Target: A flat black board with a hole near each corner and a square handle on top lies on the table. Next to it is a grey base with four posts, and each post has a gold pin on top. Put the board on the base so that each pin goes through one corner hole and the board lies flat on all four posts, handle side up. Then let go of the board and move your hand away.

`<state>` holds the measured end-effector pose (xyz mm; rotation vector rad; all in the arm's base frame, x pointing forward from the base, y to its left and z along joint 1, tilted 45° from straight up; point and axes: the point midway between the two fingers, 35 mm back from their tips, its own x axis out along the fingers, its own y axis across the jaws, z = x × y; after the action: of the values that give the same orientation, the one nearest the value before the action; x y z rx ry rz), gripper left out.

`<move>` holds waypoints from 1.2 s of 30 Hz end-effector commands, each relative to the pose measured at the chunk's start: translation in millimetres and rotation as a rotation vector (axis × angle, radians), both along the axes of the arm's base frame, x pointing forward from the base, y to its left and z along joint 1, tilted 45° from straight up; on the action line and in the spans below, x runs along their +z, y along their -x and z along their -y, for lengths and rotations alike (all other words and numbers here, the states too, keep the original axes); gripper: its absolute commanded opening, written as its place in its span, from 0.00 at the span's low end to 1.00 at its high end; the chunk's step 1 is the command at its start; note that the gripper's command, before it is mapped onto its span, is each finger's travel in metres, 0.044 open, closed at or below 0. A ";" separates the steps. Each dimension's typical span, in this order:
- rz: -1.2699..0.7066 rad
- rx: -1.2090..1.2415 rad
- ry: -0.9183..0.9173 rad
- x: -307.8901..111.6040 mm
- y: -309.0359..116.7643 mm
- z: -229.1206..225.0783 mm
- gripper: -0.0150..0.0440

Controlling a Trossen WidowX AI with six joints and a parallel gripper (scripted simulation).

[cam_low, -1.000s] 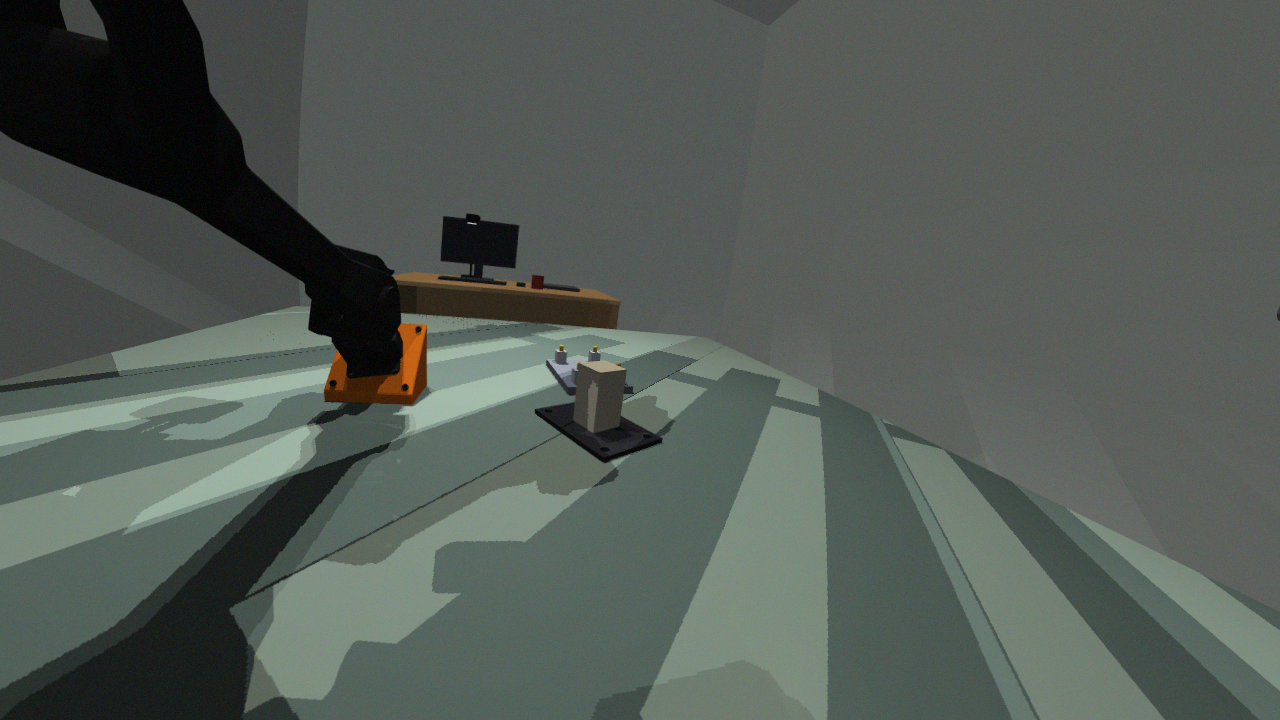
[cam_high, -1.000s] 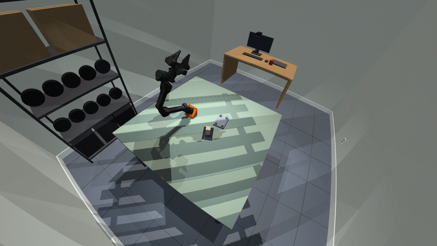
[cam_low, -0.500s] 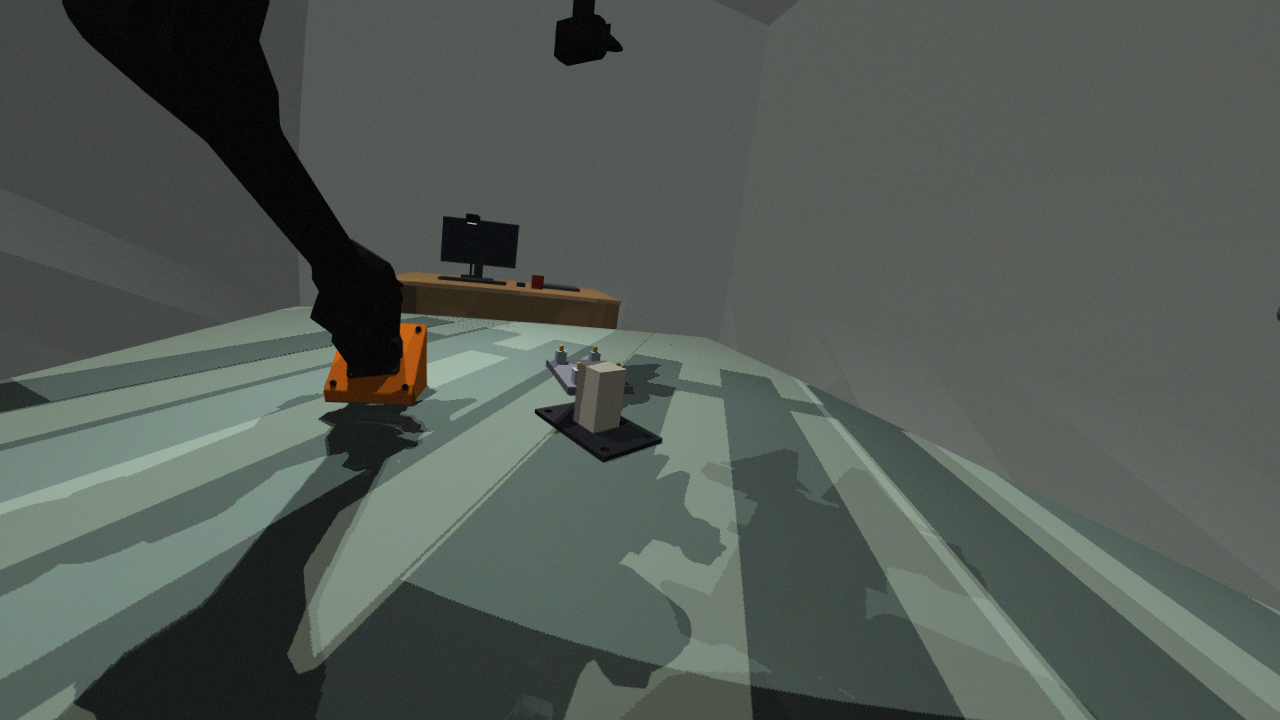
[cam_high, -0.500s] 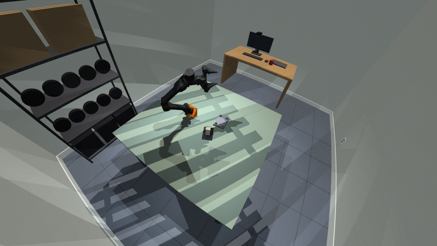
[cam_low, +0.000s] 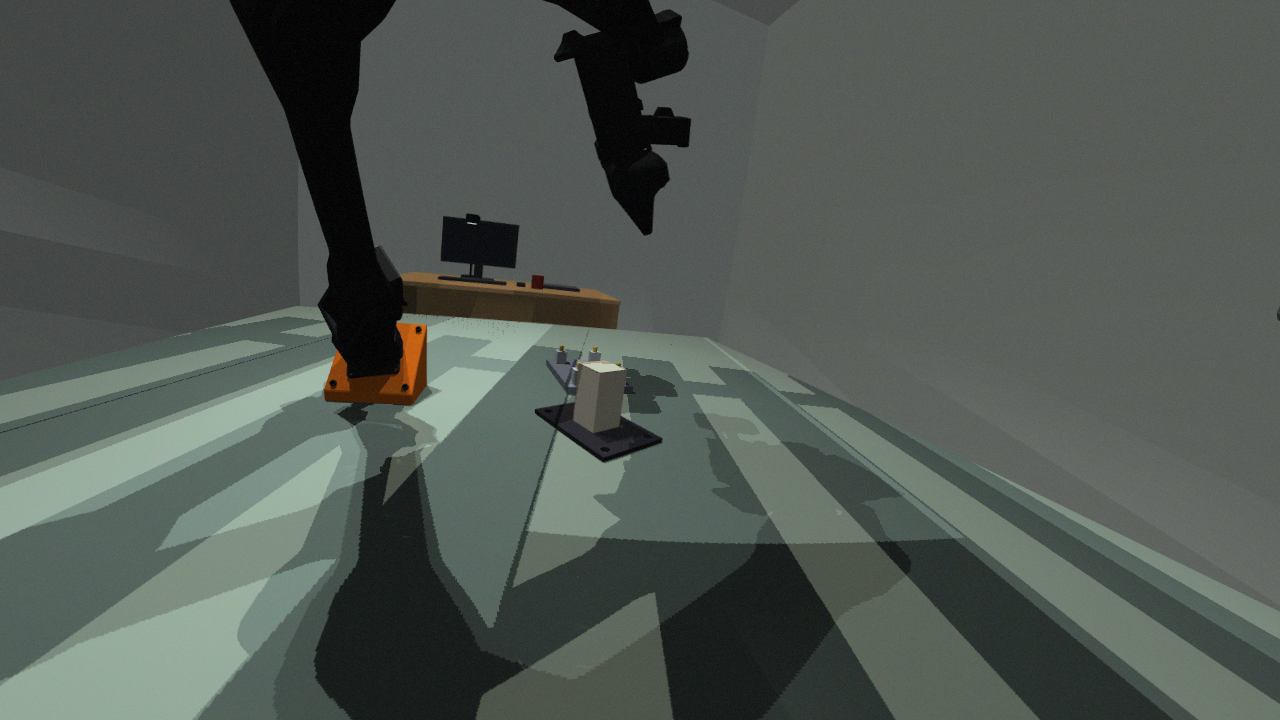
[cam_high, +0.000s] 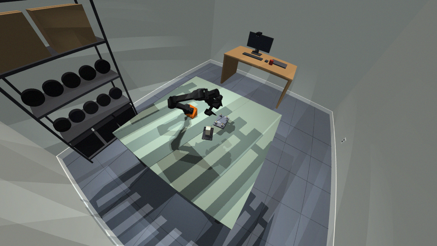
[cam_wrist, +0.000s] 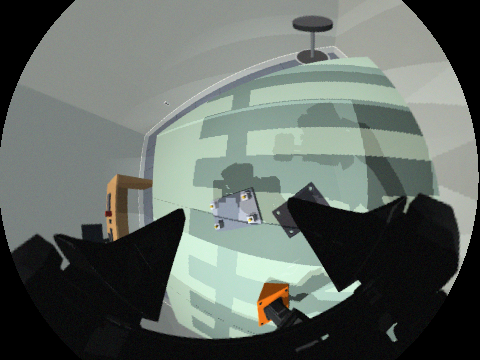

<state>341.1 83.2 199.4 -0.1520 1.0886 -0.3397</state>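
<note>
The black board (cam_high: 203,137) (cam_low: 628,442) (cam_wrist: 286,216) lies flat on the table, its pale square handle (cam_high: 208,131) (cam_low: 597,398) pointing up. In the wrist view the right finger hides the handle and part of the board. The grey base (cam_high: 220,121) (cam_low: 561,373) (cam_wrist: 233,209) stands beside the board, its four gold-pinned posts bare; in the exterior view the handle partly covers it. My gripper (cam_high: 218,110) (cam_wrist: 238,210) is open and empty, pointing down above the table. In the wrist view the base shows between its fingertips and the board behind the right one.
The orange arm mount (cam_high: 192,111) (cam_low: 413,362) (cam_wrist: 268,294) stands on the table (cam_high: 244,171), left of the base in the top view. A wooden desk (cam_high: 259,62) with a monitor is beyond the table. A black shelf rack (cam_high: 73,108) stands at the left.
</note>
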 end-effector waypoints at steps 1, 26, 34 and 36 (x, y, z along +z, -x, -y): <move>-0.264 0.047 0.217 -22.1 15.8 50.8 1.00; -0.757 0.173 0.445 -71.2 54.8 146.6 1.00; -0.757 0.173 0.444 -79.1 55.2 153.8 1.00; -0.757 0.174 0.444 -81.5 55.3 156.0 1.00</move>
<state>286.6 -68.1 121.0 -0.8128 1.7153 -0.3695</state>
